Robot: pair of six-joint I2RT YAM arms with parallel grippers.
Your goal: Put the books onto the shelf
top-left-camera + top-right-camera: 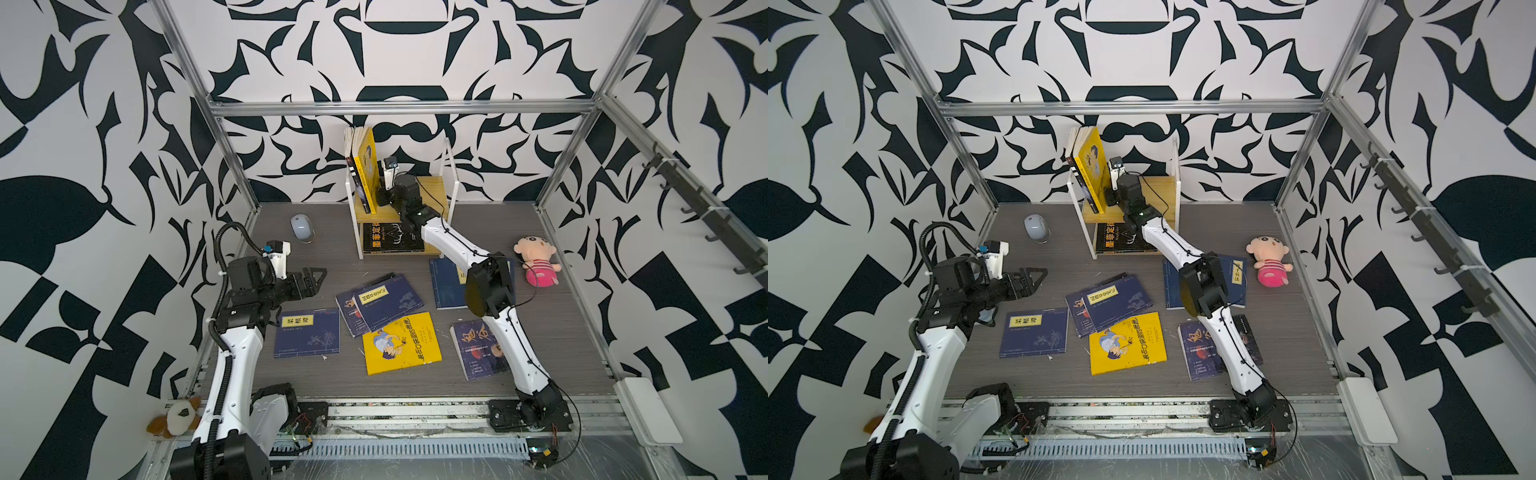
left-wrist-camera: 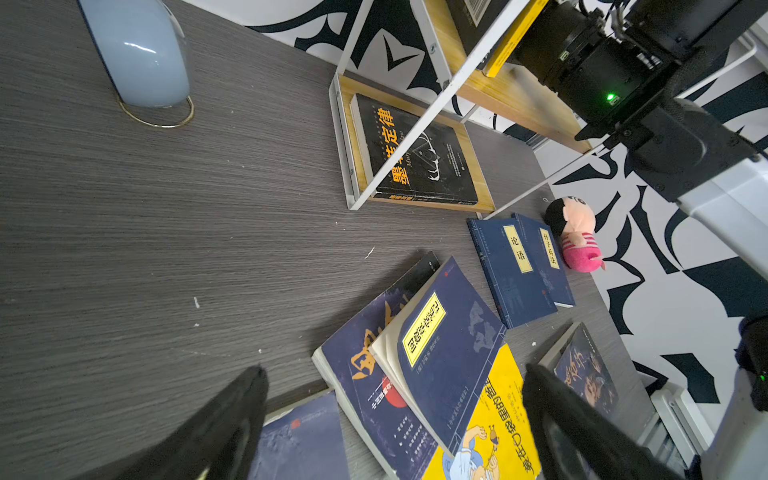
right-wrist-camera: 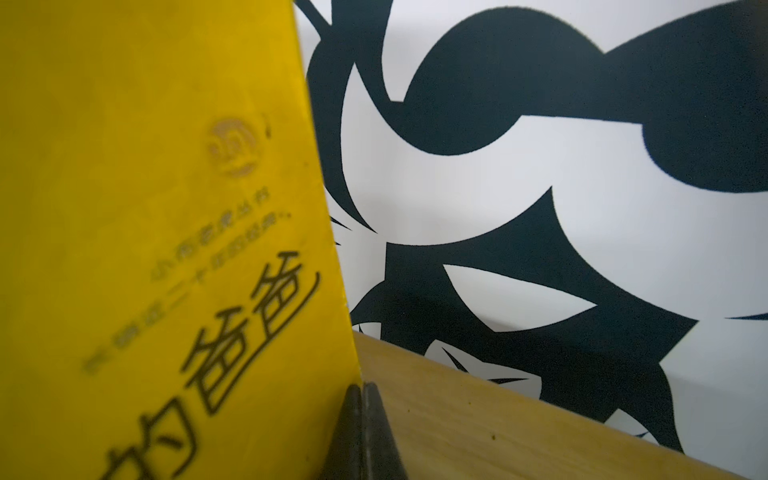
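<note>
The shelf [image 1: 432, 187] [image 1: 1158, 187] stands at the back of the table. On its upper board a yellow book [image 1: 365, 166] [image 3: 166, 208] stands upright against other books at the left end. A black book [image 1: 392, 237] [image 2: 419, 153] lies on the lower board. My right gripper [image 3: 361, 388] [image 1: 380, 197] is shut with nothing between its fingers, its tips on the upper board beside that yellow book's lower corner. My left gripper [image 1: 318, 280] [image 2: 395, 370] hangs open above the table's left. On the table lie a navy book [image 1: 306, 332], a navy pile [image 1: 386, 301], a yellow book [image 1: 401, 343], a portrait book [image 1: 478, 353] and navy books [image 1: 446, 286] partly under the right arm.
A light blue-grey computer mouse [image 1: 302, 227] sits left of the shelf. A pink plush doll [image 1: 536, 259] lies at the table's right edge. Another plush toy [image 1: 176, 417] lies outside the front left corner. Metal frame posts stand at the table's corners.
</note>
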